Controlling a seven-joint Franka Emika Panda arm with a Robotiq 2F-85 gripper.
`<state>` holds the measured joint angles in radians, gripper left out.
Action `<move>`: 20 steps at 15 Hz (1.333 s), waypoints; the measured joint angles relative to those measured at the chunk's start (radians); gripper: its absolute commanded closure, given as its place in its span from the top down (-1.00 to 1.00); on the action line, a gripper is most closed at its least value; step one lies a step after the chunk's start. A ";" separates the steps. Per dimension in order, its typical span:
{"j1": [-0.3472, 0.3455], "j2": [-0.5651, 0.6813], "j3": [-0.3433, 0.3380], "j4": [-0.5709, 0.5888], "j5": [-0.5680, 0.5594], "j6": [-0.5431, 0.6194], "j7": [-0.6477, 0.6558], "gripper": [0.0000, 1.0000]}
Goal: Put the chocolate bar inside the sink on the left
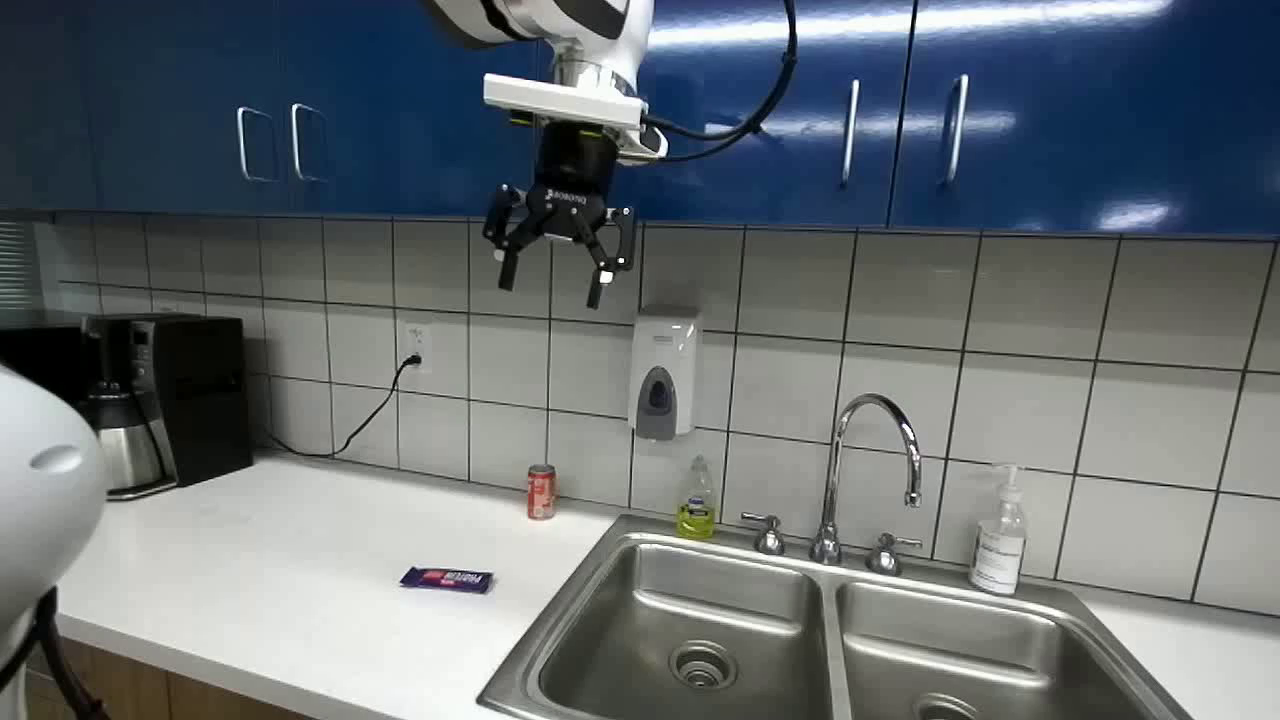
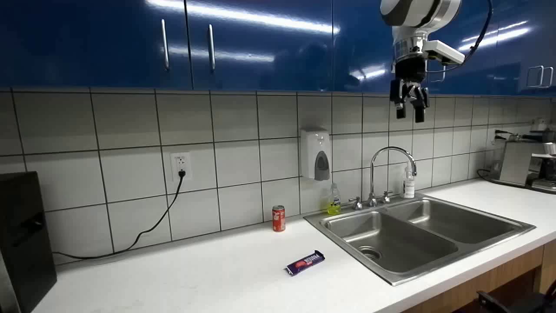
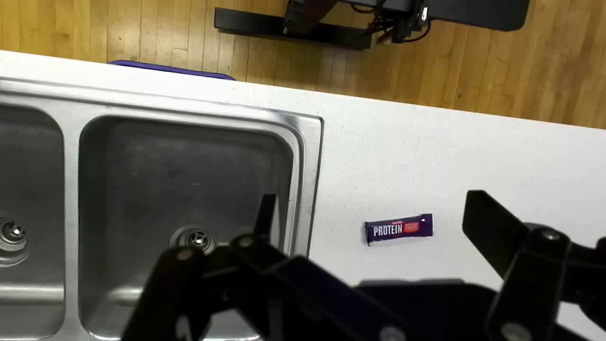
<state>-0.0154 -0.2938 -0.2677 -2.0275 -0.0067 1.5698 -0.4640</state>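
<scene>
The chocolate bar (image 1: 447, 580), in a dark purple wrapper with a red patch, lies flat on the white counter beside the double sink. In the wrist view the chocolate bar (image 3: 400, 229) appears below and between the two fingertips, well apart from them. My gripper (image 1: 551, 290) hangs high above the counter, pointing down, its fingers spread wide with nothing between them. An exterior view shows that gripper (image 2: 410, 116) near cabinet height. The left basin of the sink (image 1: 640, 660) has a round drain and holds nothing that I can see; its nearest edge is cut off there.
A red can (image 2: 278, 218) stands near the tiled wall. Behind the sink are a yellow soap bottle (image 1: 696, 505), a curved faucet (image 1: 835, 470) and a pump bottle (image 1: 999, 545). A soap dispenser (image 1: 665, 375) is fixed on the wall. Blue cabinets (image 2: 260, 43) overhang the counter.
</scene>
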 measured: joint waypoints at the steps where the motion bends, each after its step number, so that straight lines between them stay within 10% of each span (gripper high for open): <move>1: 0.000 0.000 0.000 0.000 0.000 0.000 0.000 1.00; 20: 0.015 -0.081 0.191 -0.167 -0.028 0.167 0.202 1.00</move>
<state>-0.0003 -0.3743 -0.0764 -2.1941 -0.0343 1.7368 -0.2617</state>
